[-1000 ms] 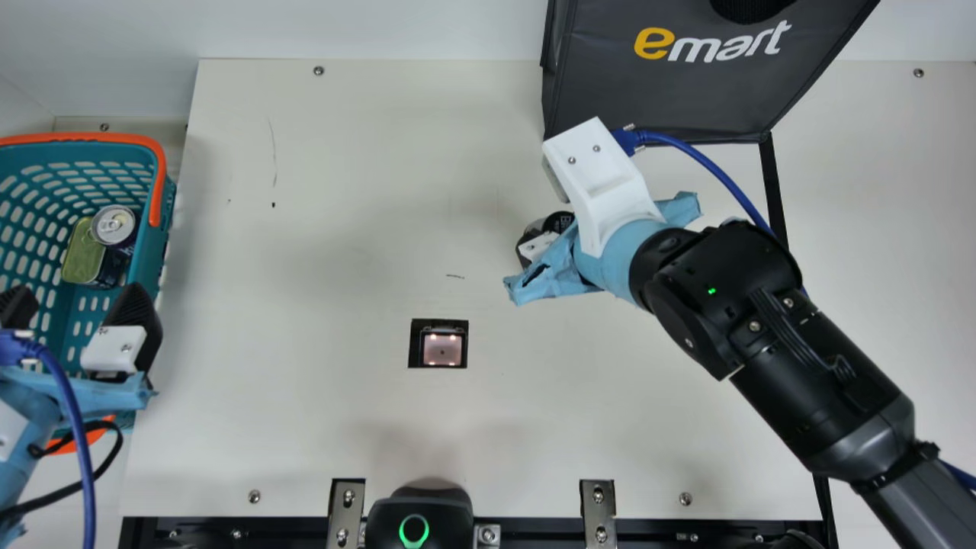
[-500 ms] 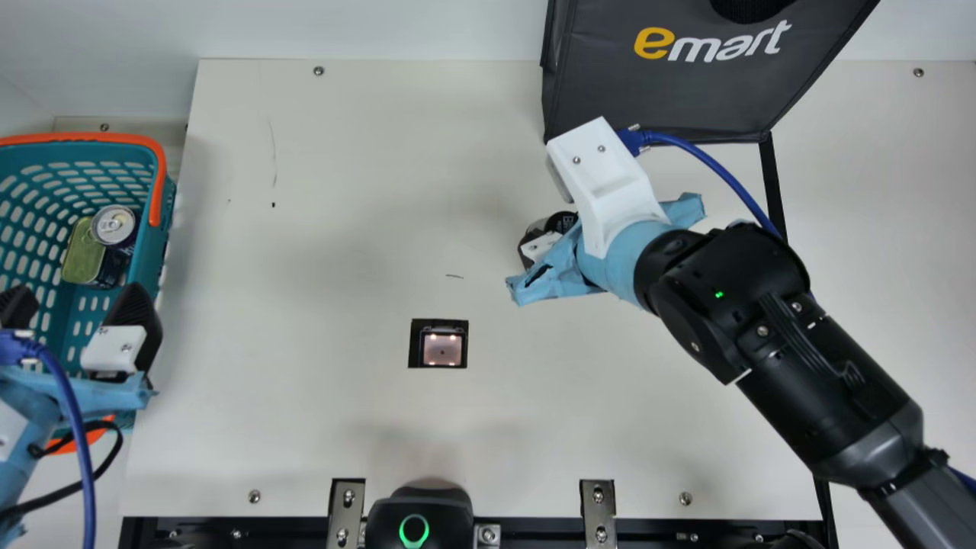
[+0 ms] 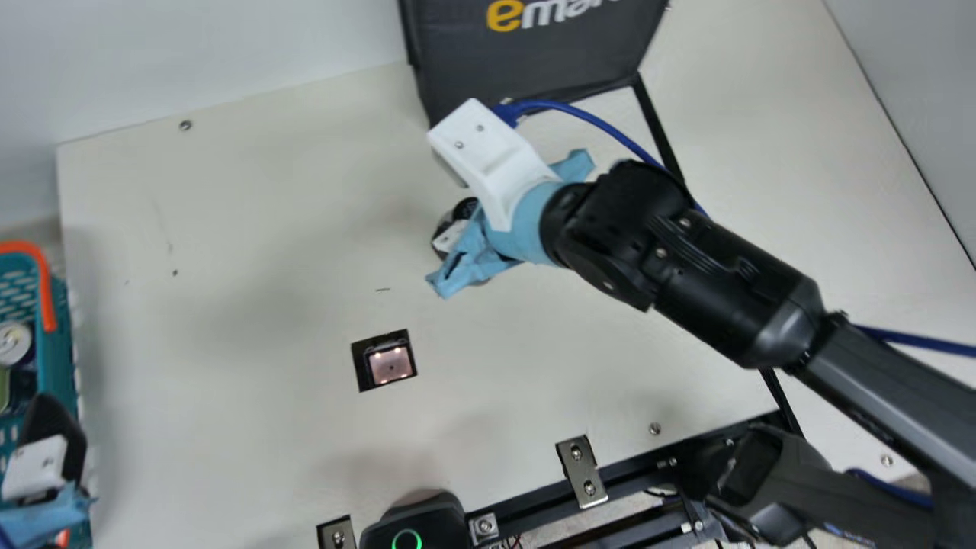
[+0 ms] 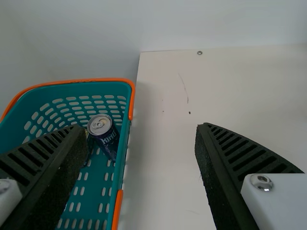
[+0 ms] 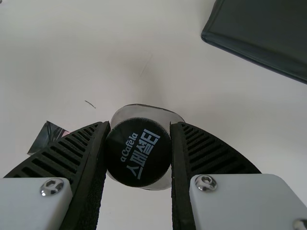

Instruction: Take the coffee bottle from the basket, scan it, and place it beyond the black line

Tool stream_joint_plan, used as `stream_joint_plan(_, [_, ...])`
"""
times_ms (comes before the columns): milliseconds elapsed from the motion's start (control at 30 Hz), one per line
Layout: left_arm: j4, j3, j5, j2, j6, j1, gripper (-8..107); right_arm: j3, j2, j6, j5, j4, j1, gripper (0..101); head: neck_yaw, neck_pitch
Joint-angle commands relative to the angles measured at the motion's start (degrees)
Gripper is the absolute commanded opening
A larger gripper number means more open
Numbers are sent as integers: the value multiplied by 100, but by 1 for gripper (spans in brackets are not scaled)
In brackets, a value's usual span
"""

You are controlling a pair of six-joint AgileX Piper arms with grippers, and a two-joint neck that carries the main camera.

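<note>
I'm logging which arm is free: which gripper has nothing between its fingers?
The left gripper, open by the teal basket; the right gripper is closed on the black-capped coffee bottle.

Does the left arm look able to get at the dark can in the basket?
Probably yes. The left gripper is open, and the can has its top uncovered; the basket wall close beside it may call for careful lining up.

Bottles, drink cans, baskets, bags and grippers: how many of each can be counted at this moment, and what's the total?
Bottle: 1
Drink can: 1
Basket: 1
Bag: 1
Grippers: 2 (left gripper, right gripper)
Total: 6
</note>
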Motion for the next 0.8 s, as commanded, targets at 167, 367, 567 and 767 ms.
stream_joint_plan(167, [0, 0, 0, 0, 0, 0, 90, 19, -33, 14, 13, -15, -154, 0, -13, -96])
stream_joint_plan(367, [0, 0, 0, 0, 0, 0, 90, 61, -98, -22, 39, -18, -518, 0, -13, -96])
stream_joint_plan(567, [0, 0, 0, 0, 0, 0, 90, 79, -179, -169, 95, 9, -1070, 0, -13, -96])
stream_joint_plan(767, [0, 0, 0, 0, 0, 0, 90, 96, -255, -371, 146, 75, -1648, 0, -13, -96])
